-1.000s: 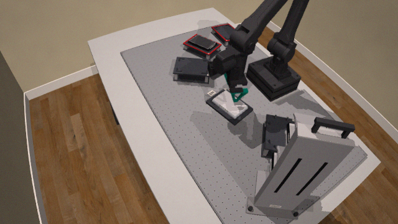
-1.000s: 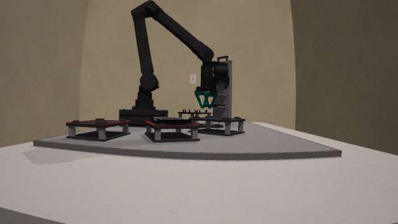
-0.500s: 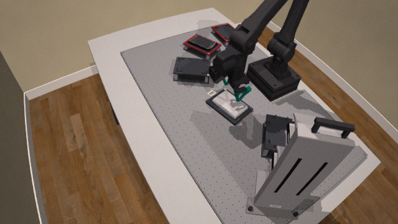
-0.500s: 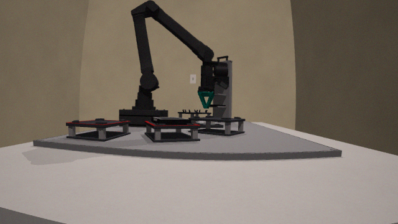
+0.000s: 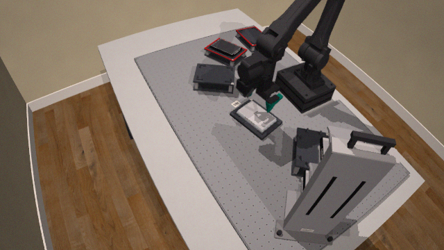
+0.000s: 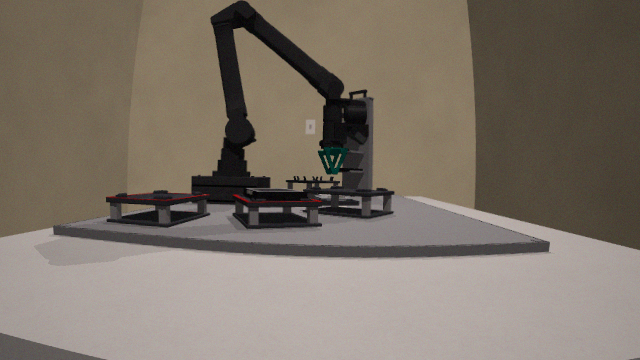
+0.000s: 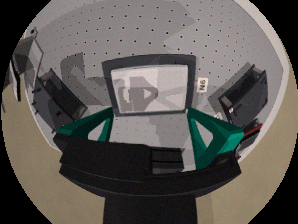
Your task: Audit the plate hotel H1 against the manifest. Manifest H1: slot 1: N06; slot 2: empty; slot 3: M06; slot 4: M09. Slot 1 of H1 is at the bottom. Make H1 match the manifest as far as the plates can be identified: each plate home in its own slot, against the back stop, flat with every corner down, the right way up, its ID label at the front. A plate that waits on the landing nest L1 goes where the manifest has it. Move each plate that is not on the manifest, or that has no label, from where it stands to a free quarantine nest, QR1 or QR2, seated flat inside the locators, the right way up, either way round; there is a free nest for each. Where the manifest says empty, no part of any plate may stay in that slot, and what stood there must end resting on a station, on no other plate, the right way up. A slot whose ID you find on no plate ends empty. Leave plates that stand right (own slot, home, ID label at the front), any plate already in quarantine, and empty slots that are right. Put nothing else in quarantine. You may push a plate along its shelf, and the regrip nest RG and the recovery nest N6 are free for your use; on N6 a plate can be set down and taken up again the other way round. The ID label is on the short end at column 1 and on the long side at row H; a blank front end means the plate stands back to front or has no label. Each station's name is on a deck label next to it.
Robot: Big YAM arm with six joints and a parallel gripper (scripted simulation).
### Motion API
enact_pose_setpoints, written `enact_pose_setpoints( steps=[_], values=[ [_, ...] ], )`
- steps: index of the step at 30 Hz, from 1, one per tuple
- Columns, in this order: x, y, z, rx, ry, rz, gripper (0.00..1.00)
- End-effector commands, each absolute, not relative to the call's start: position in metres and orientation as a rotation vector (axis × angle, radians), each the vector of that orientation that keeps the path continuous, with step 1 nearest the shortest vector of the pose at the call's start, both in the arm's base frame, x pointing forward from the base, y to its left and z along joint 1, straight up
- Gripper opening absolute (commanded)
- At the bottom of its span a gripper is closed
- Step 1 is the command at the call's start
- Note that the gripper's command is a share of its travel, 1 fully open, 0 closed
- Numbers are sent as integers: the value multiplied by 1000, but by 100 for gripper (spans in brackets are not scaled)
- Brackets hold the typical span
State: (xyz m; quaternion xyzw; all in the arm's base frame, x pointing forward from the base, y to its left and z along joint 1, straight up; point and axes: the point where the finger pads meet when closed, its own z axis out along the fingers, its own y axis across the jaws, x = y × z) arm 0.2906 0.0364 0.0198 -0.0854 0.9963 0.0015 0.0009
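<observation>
My gripper (image 5: 274, 101) hangs open and empty just above the dark-framed nest with a pale top (image 5: 256, 118) in the middle of the deck. In the wrist view the green fingers stand wide to either side of that nest (image 7: 149, 86). I cannot tell whether a plate lies on it. The grey plate hotel H1 (image 5: 340, 180) stands at the near right. Pale plate edges show at its open front (image 5: 306, 173), and their labels are not readable. A dark plate (image 5: 226, 46) lies on one red-rimmed quarantine nest. The other red-rimmed nest (image 5: 250, 35) is partly hidden by the arm.
A dark nest (image 5: 214, 77) stands left of the gripper. Another dark station (image 5: 306, 146) stands right in front of the hotel. The arm's base (image 5: 305, 87) is at the back right. A small deck label (image 5: 236, 103) lies beside the middle nest.
</observation>
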Motion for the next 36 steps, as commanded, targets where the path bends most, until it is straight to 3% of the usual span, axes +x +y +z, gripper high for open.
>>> enact_pose_setpoints(
  steps=[1, 36],
  values=[
    [299, 37, 28, -433, 3086, 5, 100],
    [299, 37, 28, -1411, 2780, -5, 100]
  ],
)
